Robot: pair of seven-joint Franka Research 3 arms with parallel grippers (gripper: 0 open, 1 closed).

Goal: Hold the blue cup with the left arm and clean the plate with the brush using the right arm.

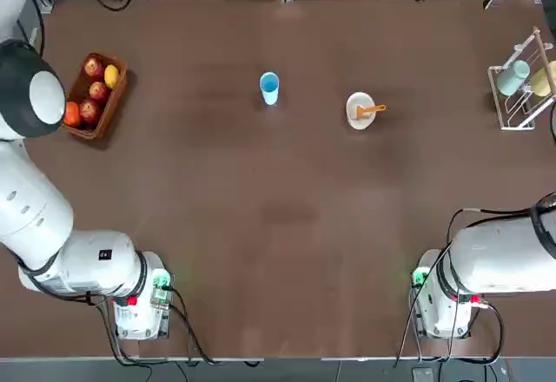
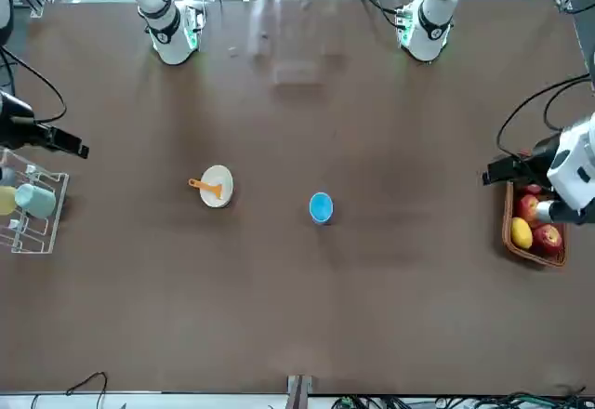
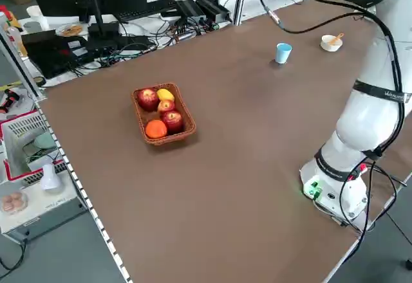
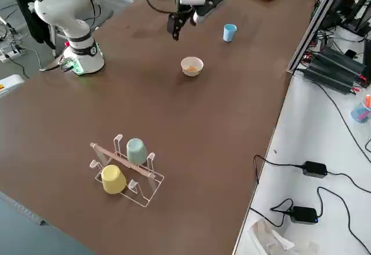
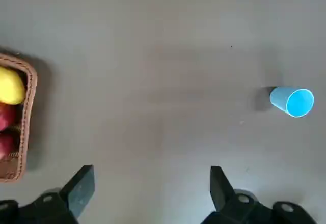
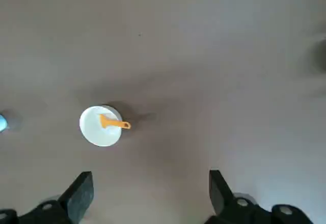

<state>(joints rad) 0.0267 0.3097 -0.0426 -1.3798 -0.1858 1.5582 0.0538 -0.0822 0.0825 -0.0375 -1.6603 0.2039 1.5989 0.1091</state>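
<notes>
The blue cup stands upright at the middle of the table, toward the far side. To its right sits the plate, with the orange brush lying across its rim. Both arms hover high, away from these things. My left gripper is open and empty, above bare table between the fruit basket and the blue cup. My right gripper is open and empty too, with the plate and brush well off to one side below it. The right gripper also shows in the right side view.
A wicker basket of apples and a lemon sits at the far left. A wire rack holding a teal-green cup and a yellow cup stands at the far right edge. Cables run along the table's far edge.
</notes>
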